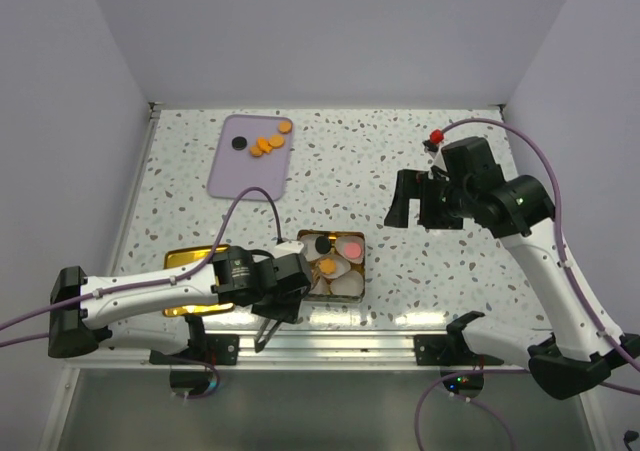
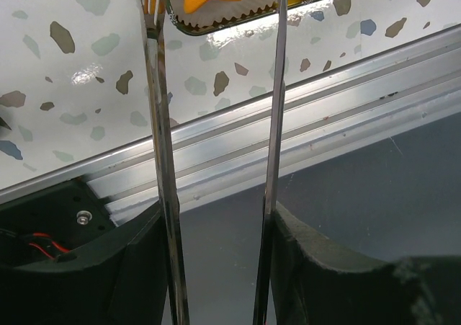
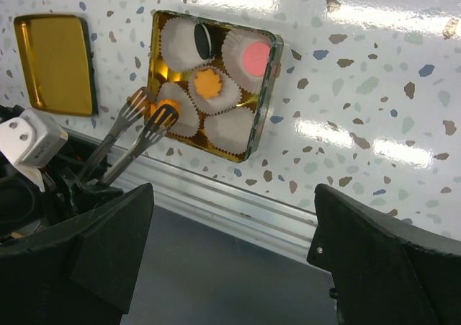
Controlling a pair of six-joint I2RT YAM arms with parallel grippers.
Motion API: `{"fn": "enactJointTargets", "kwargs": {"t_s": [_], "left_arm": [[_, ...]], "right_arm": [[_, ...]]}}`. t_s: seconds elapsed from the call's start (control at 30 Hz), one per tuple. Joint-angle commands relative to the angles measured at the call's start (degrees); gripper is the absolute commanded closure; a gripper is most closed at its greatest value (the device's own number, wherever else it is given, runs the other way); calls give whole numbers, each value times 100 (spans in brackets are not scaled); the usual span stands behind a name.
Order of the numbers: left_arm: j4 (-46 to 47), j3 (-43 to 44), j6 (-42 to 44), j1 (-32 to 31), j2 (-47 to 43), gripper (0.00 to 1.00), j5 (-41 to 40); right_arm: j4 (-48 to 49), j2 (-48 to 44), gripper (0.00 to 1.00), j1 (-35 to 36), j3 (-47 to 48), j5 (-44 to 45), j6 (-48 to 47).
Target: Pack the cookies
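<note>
A lilac tray point(image 1: 250, 176) at the table's point(image 1: 400, 141) far left carries orange cookies point(image 1: 270, 142) and one black one. The left gripper point(image 1: 290, 279) sits at the left edge of a gold tin point(image 1: 362, 267) holding paper cups point(image 1: 345, 284), and a gold lid point(image 1: 190, 259) lies under its arm; the right gripper point(image 1: 420, 201) hangs well apart

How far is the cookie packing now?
Done: black cookie, pink cookie and orange cookie lie in paper cups in the tin. In hand: tongs in the left end effector are around a second orange cookie. Left: several cookies on the purple tray; one empty cup.
</note>
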Motion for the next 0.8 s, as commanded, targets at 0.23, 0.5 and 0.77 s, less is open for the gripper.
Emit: {"fn": "enactJointTargets", "kwargs": {"t_s": [0.23, 0.5, 0.77], "left_arm": [[39, 96, -119, -27, -89, 41, -255], [-469, 579, -67, 0, -124, 37, -633], [-471, 1054, 1065, 1369, -256, 36, -590]], "right_arm": [[176, 209, 3, -24, 46, -33, 27], [247, 349, 3, -24, 73, -33, 0], [273, 464, 3, -24, 134, 19, -9]]}}
